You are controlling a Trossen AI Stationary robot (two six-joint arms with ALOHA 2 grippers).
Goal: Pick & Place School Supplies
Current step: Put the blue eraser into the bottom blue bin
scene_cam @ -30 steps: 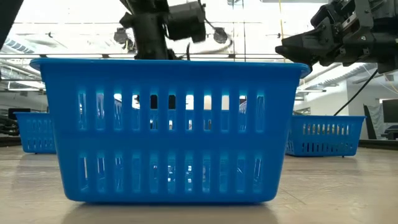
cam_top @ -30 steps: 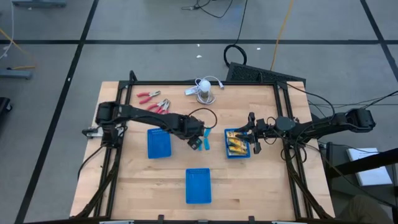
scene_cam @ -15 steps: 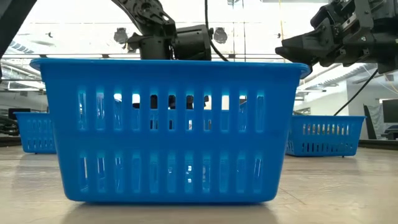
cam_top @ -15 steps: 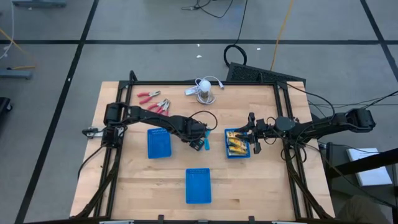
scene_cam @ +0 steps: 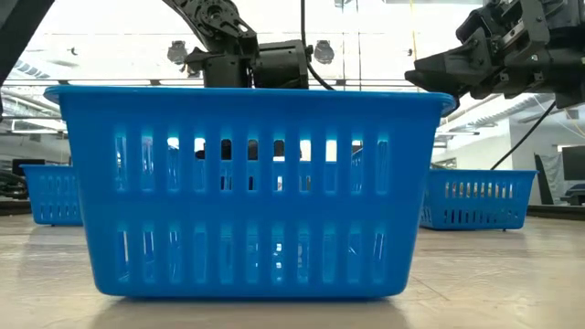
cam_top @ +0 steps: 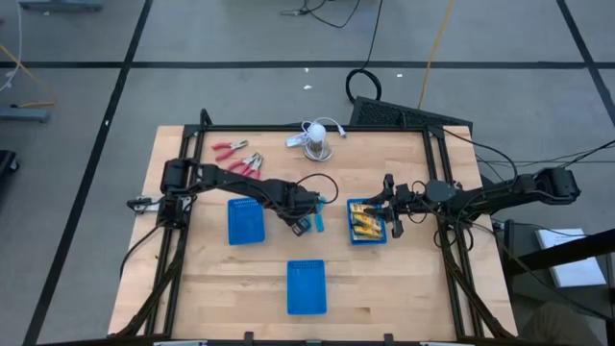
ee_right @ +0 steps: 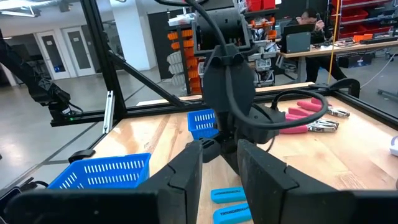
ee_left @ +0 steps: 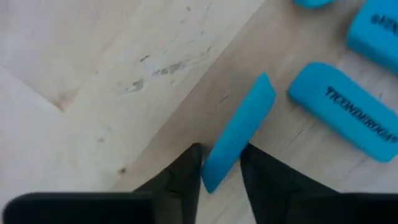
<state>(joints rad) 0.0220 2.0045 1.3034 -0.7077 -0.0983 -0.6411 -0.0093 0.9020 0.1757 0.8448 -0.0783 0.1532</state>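
Several light-blue blocks [cam_top: 318, 213] lie mid-table, between the left basket and the right basket [cam_top: 352, 234]. My left gripper [cam_top: 306, 224] is down among them, shut on one block [ee_left: 239, 130] that stands on its long edge. Two more blocks [ee_left: 342, 112] lie flat beside it. Yellow-orange boxes [cam_top: 365, 223] fill the right basket. My right gripper [cam_top: 389, 213] hovers part open and empty over that basket's right rim. Red-handled tools [cam_top: 238, 157] lie at the far left. My left gripper pinches the light-blue block's near end [ee_left: 214, 169] between its two fingers [ee_left: 189, 177], one on each broad face. The fingers come from above, pointing down, and lie across the block. The block stands on its long narrow edge on the table.
A left basket [cam_top: 245, 221] and a near basket [cam_top: 307, 286] stand on the wood. The near basket [scene_cam: 247, 192] fills the low view. A white round object with a cable [cam_top: 317, 142] sits at the far edge. Bare wood lies near left and near right.
My left gripper has come down toward the table among the light-blue blocks and edged slightly toward the table's right. Its fingers have drawn in onto the block standing on edge.
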